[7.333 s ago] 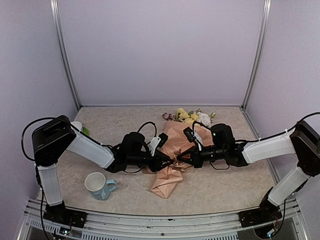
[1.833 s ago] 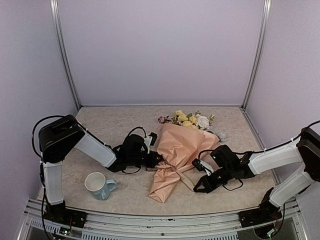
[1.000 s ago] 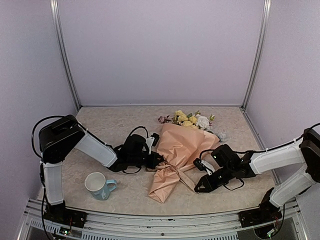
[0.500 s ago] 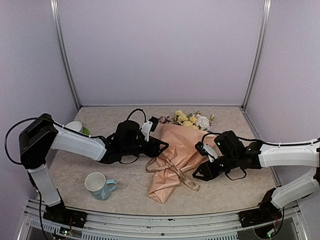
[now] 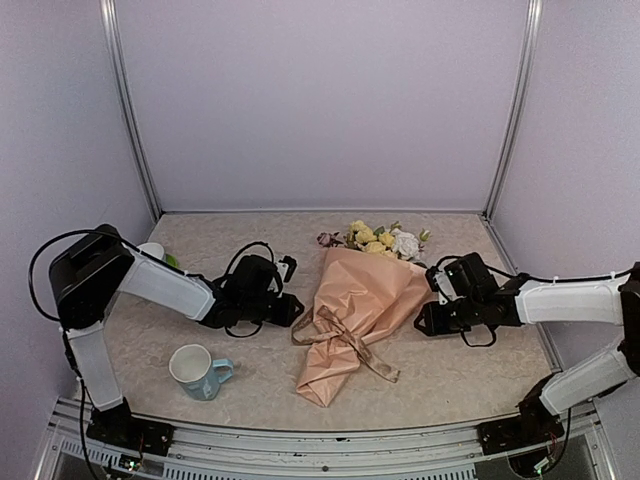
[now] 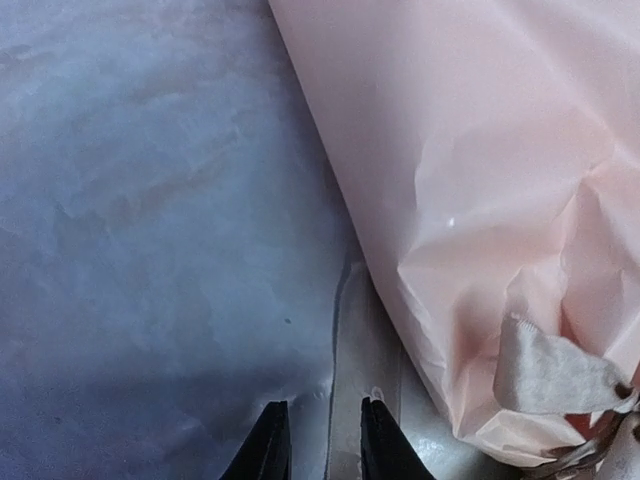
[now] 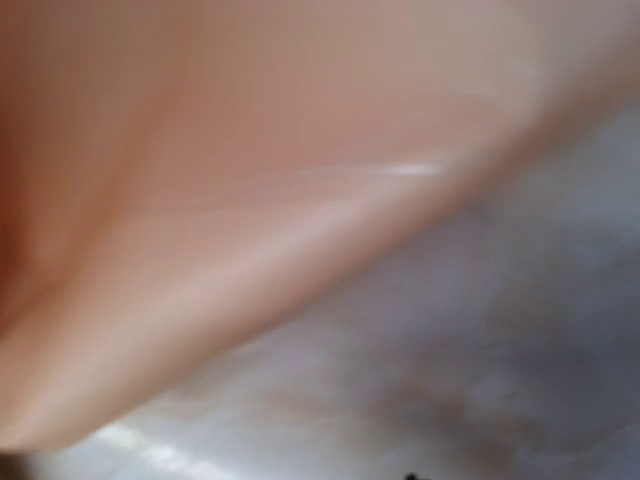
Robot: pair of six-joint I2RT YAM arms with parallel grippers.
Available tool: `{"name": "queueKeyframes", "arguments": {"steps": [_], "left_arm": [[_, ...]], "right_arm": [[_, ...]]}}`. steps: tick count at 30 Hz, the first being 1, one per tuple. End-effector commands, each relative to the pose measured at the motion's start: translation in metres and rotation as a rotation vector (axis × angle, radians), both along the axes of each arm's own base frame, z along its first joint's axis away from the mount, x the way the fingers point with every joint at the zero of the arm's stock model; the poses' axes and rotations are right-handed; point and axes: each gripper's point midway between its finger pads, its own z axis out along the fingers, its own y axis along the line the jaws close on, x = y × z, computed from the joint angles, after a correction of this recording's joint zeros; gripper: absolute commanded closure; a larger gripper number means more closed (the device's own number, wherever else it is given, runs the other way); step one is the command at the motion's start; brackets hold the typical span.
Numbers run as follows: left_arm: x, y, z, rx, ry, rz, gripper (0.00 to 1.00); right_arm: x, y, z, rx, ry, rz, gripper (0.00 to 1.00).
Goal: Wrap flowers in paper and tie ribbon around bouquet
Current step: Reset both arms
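Marbled table (image 5: 455, 380), crinkled conical paper (image 5: 362, 295)

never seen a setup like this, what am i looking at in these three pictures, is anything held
Two robot arms stand at the near edge of a table. The wide picture looks down from above; the other two come from a camera on each wrist. On the table lie flowers wrapped in peach paper with a ribbon tied round it, and a mug. The left gripper is open beside the paper, holding nothing. The right gripper is near the paper; its picture is too blurred to show its jaws.
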Motion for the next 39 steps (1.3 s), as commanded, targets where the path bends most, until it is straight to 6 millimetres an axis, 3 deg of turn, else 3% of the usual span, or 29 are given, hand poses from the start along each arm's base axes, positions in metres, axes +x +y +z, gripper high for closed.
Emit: {"name": "queueKeyframes", "arguments": {"steps": [1, 6, 12, 18, 25, 28, 31, 35, 36, 37, 39], "left_arm": [[-0.032, -0.028, -0.021, 0.026, 0.046, -0.126, 0.75], [-0.055, -0.061, -0.020, -0.032, 0.057, -0.229, 0.75], [-0.075, -0.092, -0.002, -0.103, 0.043, -0.324, 0.74], [-0.091, -0.100, 0.016, -0.156, 0.023, -0.392, 0.74], [-0.113, -0.116, 0.013, -0.110, 0.027, -0.488, 0.74], [-0.090, -0.098, 0.025, -0.080, -0.018, -0.395, 0.71], [-0.056, -0.067, 0.046, -0.040, -0.072, -0.270, 0.61], [-0.015, -0.019, 0.104, -0.020, -0.220, -0.119, 0.34], [-0.005, -0.004, 0.118, -0.010, -0.257, -0.080, 0.14], [0.005, 0.011, 0.130, 0.002, -0.292, -0.040, 0.03], [0.027, 0.049, 0.147, 0.043, -0.339, 0.075, 0.01]], "right_arm": [[0.019, -0.012, -0.019, 0.003, 0.002, -0.069, 0.65], [0.039, -0.025, -0.034, 0.035, 0.013, -0.101, 0.67], [0.071, -0.054, -0.030, 0.080, -0.009, -0.157, 0.67], [0.093, -0.092, 0.005, 0.096, -0.100, -0.232, 0.65], [0.102, -0.114, 0.042, 0.074, -0.185, -0.255, 0.62], [0.100, -0.121, 0.054, 0.077, -0.221, -0.263, 0.59], [0.095, -0.123, 0.070, 0.079, -0.298, -0.252, 0.52], [0.087, -0.133, 0.092, 0.056, -0.421, -0.275, 0.38], [0.086, -0.137, 0.097, 0.045, -0.449, -0.290, 0.35], [0.085, -0.141, 0.100, 0.032, -0.474, -0.306, 0.33], [0.084, -0.150, 0.107, 0.010, -0.516, -0.353, 0.30]]}}
